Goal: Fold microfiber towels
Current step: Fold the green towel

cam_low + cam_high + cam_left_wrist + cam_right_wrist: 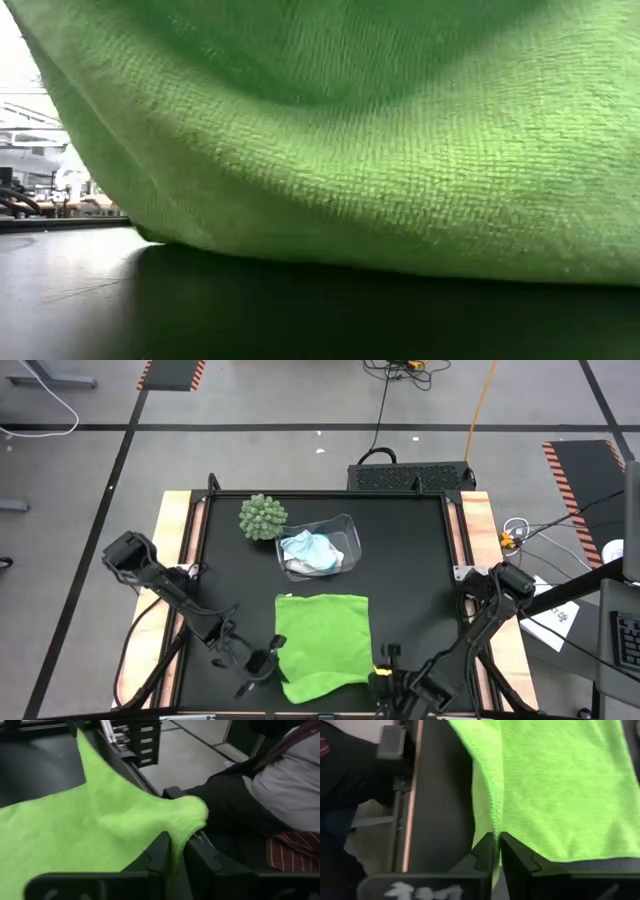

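The lime green towel (322,642) lies spread on the black table, toward its near edge. It fills the low view (380,140), where its near part is raised and its underside touches the table. My left gripper (272,662) is shut on the towel's near left corner. My right gripper (383,672) is shut on its near right corner. The white towel (300,563) and the light blue towel (318,550) lie bunched in the clear bin (345,525). My left gripper pinches the towel's near left corner (186,822) between its two fingers, coming level from the table's left. The cloth bunches over the fingertips and is raised there. My right gripper pinches the towel's near right edge (489,822) between its two fingers. The cloth rises in a fold from the fingertips, and the rest lies flat.
A round green spiky ball plant (262,517) stands at the far left, next to the bin. A seated person (285,785) shows beyond the table's near edge in the left wrist view. Wooden rails (172,560) run along the table's sides.
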Tool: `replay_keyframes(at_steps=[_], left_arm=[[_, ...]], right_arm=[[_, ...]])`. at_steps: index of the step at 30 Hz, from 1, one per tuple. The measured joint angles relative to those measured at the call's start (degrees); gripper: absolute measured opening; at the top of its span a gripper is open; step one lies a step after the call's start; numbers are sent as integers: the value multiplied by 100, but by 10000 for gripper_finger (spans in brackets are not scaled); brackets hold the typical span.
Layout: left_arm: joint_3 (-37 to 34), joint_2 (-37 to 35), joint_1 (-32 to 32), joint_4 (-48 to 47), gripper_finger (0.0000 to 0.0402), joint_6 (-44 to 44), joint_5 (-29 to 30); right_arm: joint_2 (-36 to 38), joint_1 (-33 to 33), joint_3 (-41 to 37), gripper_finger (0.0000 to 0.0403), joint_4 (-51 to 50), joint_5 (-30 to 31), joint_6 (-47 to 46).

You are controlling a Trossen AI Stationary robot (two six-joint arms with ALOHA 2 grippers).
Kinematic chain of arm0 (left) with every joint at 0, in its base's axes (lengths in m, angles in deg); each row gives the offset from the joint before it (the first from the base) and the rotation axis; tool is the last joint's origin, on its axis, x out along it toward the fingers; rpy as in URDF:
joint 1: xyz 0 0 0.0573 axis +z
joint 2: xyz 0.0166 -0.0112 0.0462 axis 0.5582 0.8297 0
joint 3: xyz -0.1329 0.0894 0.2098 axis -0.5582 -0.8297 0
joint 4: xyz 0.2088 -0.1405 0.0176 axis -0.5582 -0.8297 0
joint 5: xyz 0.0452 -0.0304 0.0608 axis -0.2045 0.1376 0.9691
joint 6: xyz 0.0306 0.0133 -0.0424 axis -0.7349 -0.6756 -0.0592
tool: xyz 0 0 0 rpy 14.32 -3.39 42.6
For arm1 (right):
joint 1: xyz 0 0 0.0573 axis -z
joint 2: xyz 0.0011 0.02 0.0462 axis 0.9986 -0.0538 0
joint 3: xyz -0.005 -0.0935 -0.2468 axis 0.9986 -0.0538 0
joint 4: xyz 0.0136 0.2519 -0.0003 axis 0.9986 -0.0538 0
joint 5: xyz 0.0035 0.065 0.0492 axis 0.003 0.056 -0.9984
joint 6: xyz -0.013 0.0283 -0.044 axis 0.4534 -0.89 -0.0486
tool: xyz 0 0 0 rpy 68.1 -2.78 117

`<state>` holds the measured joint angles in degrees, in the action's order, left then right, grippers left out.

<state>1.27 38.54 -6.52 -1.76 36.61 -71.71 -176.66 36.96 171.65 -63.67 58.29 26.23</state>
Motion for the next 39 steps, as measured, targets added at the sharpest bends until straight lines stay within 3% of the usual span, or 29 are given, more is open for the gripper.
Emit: replay_keyframes(at_steps=[9,12,16,20,25,30,35,39], left_arm=[[0,0,-364,77,150,-89,-128],[0,-55,-390,-98,173,-129,487],[4,-70,-225,-708,192,56,1783],[-2,-38,201,-1290,194,494,1985],[-536,-33,690,-1290,183,986,2059],[-1479,-26,1005,-292,172,1399,1993],[-2161,-26,1270,553,162,1610,1722],[-2301,-27,1632,587,152,1613,1458]], right_arm=[[0,-273,0,119,209,52,41],[0,-254,0,143,4,677,-95],[4,-70,0,157,-553,1369,-321],[15,307,-162,154,-638,1380,-240],[7,872,-1059,152,-132,1350,-39],[28,1323,-2170,151,669,1294,-18],[209,1713,-3094,150,2573,462,596],[354,2023,-3541,150,3491,219,908]])
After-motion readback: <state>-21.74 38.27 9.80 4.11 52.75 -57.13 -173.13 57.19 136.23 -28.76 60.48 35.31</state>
